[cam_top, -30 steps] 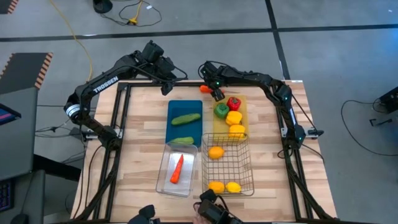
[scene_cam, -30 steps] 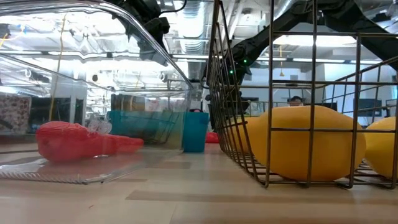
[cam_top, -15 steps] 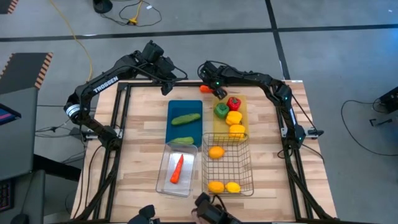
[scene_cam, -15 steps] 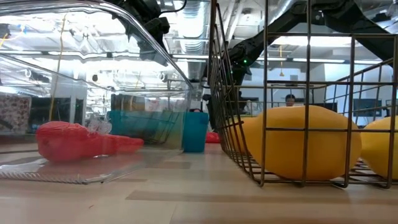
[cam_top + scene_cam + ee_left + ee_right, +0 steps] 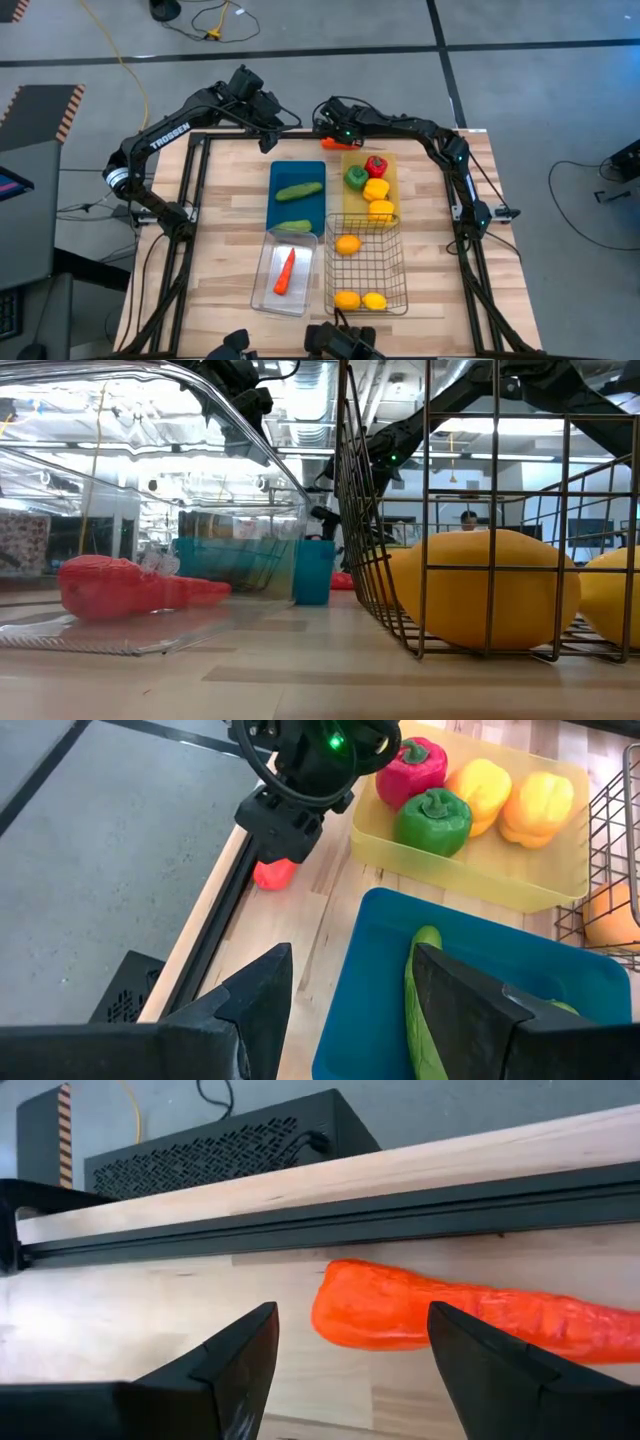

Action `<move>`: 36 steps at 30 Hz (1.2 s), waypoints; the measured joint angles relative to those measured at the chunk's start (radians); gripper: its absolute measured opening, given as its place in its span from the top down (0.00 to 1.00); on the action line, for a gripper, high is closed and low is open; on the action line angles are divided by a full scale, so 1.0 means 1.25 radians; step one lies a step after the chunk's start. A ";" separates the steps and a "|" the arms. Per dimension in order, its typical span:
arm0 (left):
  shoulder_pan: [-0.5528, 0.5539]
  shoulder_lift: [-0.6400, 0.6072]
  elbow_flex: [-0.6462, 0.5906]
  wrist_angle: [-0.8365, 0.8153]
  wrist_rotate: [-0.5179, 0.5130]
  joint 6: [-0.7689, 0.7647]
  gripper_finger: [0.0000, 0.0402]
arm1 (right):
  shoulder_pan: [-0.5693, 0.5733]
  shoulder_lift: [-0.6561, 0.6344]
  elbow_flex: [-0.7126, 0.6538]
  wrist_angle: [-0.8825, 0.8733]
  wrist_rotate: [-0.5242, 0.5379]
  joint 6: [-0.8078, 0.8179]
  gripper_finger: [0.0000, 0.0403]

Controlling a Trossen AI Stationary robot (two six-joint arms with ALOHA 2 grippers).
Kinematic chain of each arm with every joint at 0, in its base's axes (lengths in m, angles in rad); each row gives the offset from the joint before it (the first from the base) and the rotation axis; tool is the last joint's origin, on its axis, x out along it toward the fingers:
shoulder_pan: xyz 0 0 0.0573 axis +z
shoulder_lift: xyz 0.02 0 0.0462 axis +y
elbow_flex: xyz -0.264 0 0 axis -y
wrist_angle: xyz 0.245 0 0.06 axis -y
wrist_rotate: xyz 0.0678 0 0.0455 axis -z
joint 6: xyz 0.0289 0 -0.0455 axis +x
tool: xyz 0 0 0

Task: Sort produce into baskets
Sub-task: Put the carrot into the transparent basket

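An orange carrot [image 5: 450, 1320] lies on the wood by the table's far rail, left of the yellow tray [image 5: 390, 165]; it also shows in the high view [image 5: 330, 144]. My right gripper [image 5: 326, 132] hangs open just over it, one finger on each side of its thick end, and touches nothing. My left gripper [image 5: 272, 140] is open and empty over the table's far edge, beyond the far left corner of the blue tray [image 5: 297, 172], which holds two cucumbers [image 5: 298, 191]. The yellow tray holds several peppers [image 5: 366, 180]. The clear bin [image 5: 262, 290] holds a carrot [image 5: 286, 271]. The wire basket [image 5: 395, 262] holds two oranges and a lemon.
The black frame rail [image 5: 400, 1210] runs just beyond the loose carrot along the table's far edge. The four containers fill the table's middle. Bare wood lies to the left [image 5: 225, 230] and right [image 5: 440, 240] of them.
My right gripper has turned, with hardly any shift, and now stands over the loose carrot. The carrot has stayed where it was.
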 joint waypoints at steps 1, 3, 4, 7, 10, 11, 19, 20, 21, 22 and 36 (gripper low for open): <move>0.000 0.000 0.000 0.000 0.000 0.000 0.52 | 0.000 0.000 0.000 0.000 0.000 0.000 0.29; 0.000 0.000 0.000 0.000 0.000 0.000 0.52 | 0.000 0.000 0.000 0.000 0.000 0.000 0.29; 0.000 0.000 0.000 0.000 0.000 0.000 0.52 | 0.000 0.000 0.000 0.000 0.000 -0.001 0.29; 0.000 0.000 0.000 0.000 0.000 0.000 0.52 | 0.000 0.000 0.000 0.000 0.000 -0.001 0.29; 0.000 0.000 0.000 0.000 0.000 0.000 0.52 | 0.000 0.000 0.000 0.000 0.000 -0.003 0.29; 0.000 0.000 0.000 0.000 0.000 0.000 0.52 | 0.000 0.000 0.000 0.000 0.000 -0.003 0.29; 0.001 0.000 0.000 0.000 0.000 0.008 0.52 | -0.010 0.000 0.000 -0.003 -0.036 -0.074 0.29; 0.001 0.000 0.000 0.000 0.000 0.008 0.52 | -0.013 0.000 0.000 -0.003 -0.047 -0.103 0.29; 0.001 0.000 0.000 0.000 0.000 0.008 0.52 | -0.013 0.000 0.000 -0.004 -0.056 -0.122 0.29; 0.001 0.000 0.000 0.000 0.000 0.008 0.52 | -0.014 0.000 0.000 -0.005 -0.063 -0.130 0.29; 0.001 0.000 0.000 0.000 0.000 0.009 0.52 | -0.034 0.000 0.000 0.064 -0.210 -0.120 0.29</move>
